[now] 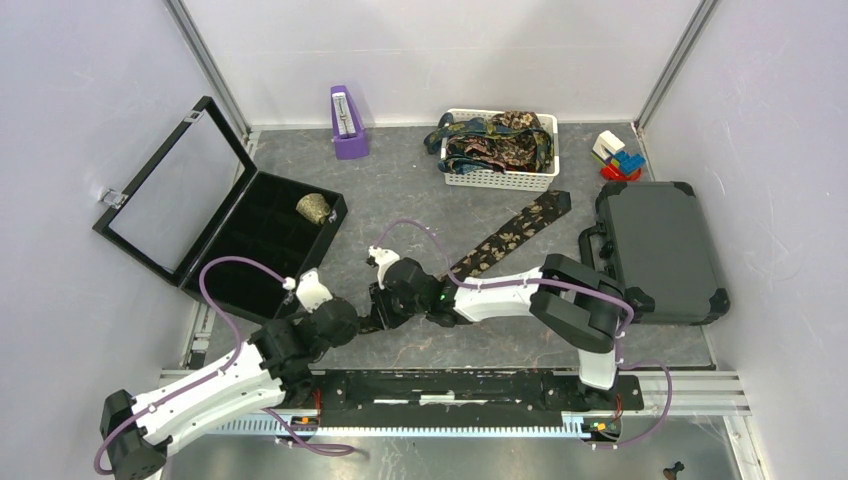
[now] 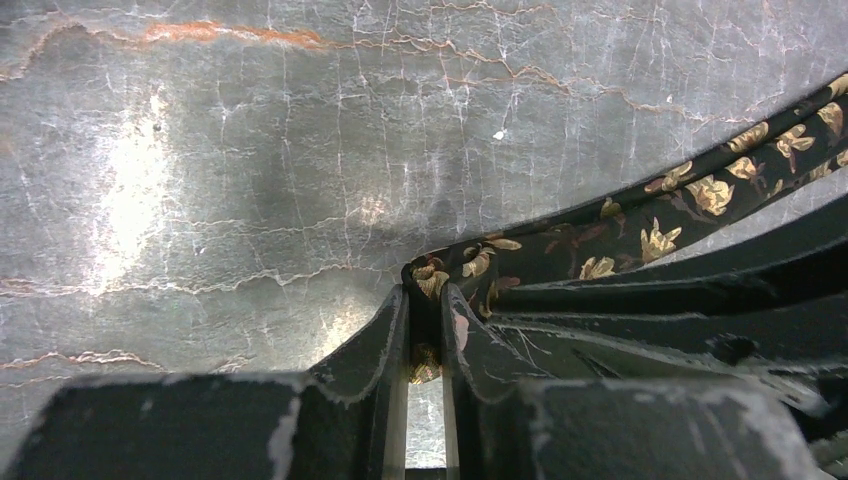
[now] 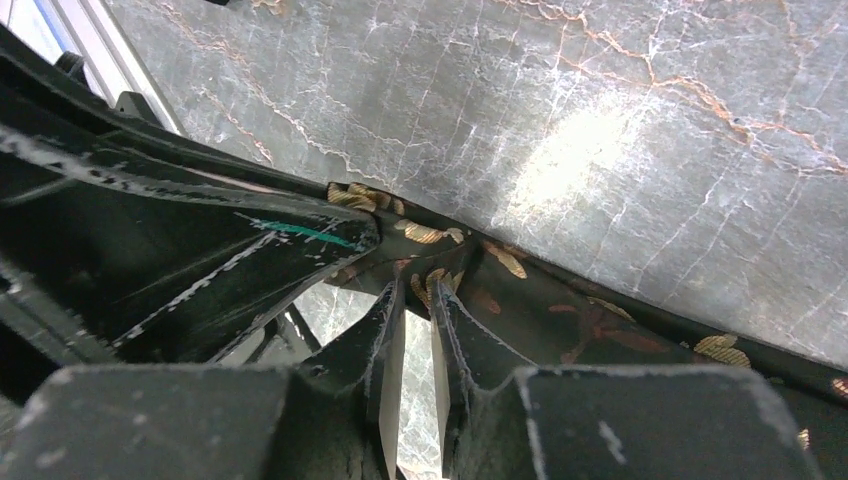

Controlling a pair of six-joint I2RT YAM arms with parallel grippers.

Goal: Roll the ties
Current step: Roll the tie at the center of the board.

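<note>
1. One tie, dark with gold flowers, lies flat on the grey table near its middle. Seen from above, its long axis runs on a slant from lower left to upper right.
2. Its wide pointed end points to the upper right and stops just short of a white basket. Its narrow end is at the lower left, where both claws meet.
3. Left claw: clenched to a thin slit, with the tie's folded narrow end pinched between its fingers. From there the strip curves away to the right in its wrist view.
4. Right claw: also nearly closed, nipping a fold of that same end. The left claw's black fingers sit just beside it.
5. Other ties are heaped in the basket, some hanging over its rim.
6. To the left, a black box stands with its lid open and a small rolled bundle in a far compartment.
7. To the right, a grey case lies shut, near the tie's wide end.
</note>
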